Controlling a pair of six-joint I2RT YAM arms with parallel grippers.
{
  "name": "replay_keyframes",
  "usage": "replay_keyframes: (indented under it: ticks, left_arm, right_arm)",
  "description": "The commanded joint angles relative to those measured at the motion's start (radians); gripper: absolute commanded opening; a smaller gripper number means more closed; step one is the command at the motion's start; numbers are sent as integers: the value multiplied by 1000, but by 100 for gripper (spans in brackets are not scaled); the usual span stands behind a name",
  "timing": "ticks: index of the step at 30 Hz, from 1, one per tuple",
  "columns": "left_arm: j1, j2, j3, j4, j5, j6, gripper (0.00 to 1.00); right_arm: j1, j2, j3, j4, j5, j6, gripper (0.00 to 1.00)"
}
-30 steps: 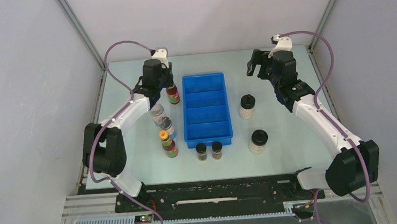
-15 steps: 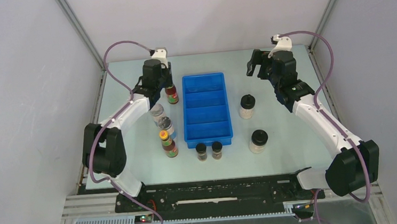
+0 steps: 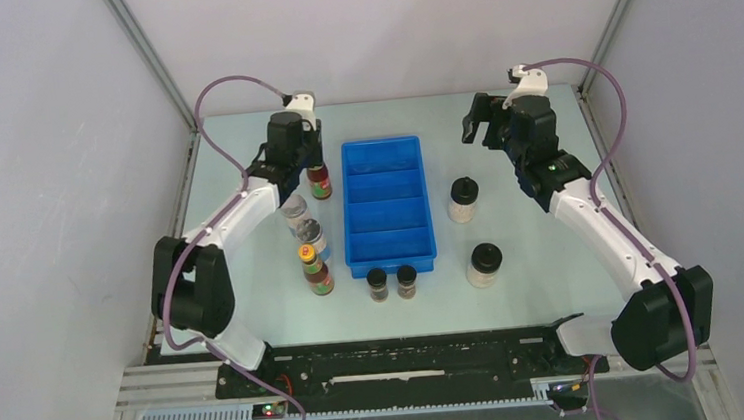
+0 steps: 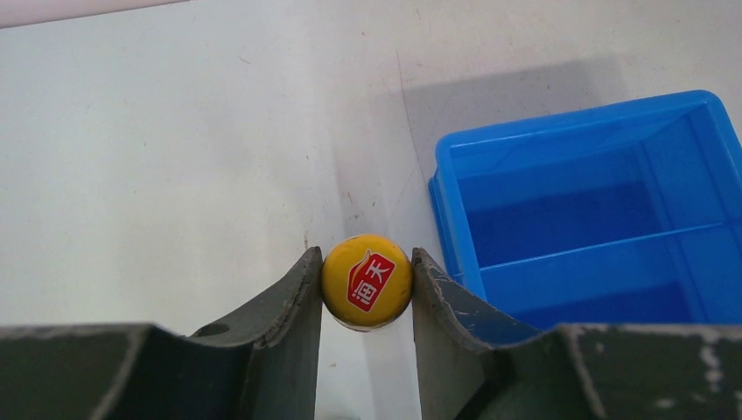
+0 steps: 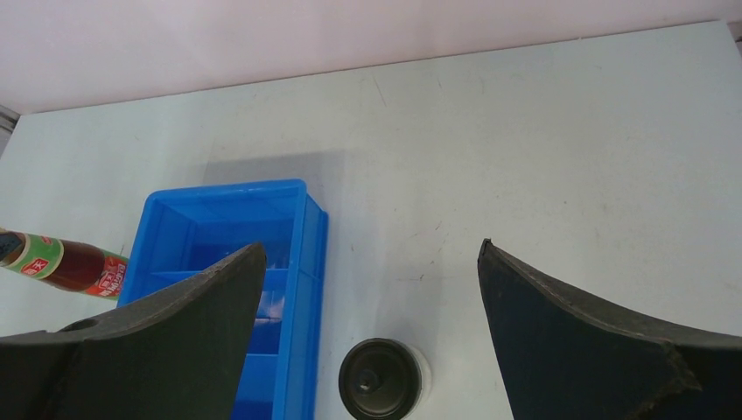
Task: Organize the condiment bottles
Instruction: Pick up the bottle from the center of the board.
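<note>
While the left gripper (image 4: 366, 255) pinches the cap of a small red yellow-capped sauce bottle (image 4: 367, 282) just left of the blue compartmented plastic tray (image 4: 569, 114) on the table (image 4: 175, 131), the right gripper (image 5: 371, 248) hangs spread wide, apart from a pale black-lidded jar (image 5: 380, 380) right of the tray.

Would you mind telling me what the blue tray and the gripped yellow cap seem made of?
The blue tray seems moulded plastic: uniform colour, soft sheen. The yellow cap in the left gripper is glossy with a printed red label; metal or plastic, unclear.
</note>
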Motion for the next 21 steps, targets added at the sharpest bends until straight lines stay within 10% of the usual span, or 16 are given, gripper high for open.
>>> replay_keyframes:
  ticks: [1,21]
  left_arm:
    - [-7,-100,112,84,-29,31,0]
    - [-9,-142,214,36,-20,37,0]
  right_arm:
    - [9,-43,35,4,-6,-7,100]
    - [26,-88,12,0,-3,-4,100]
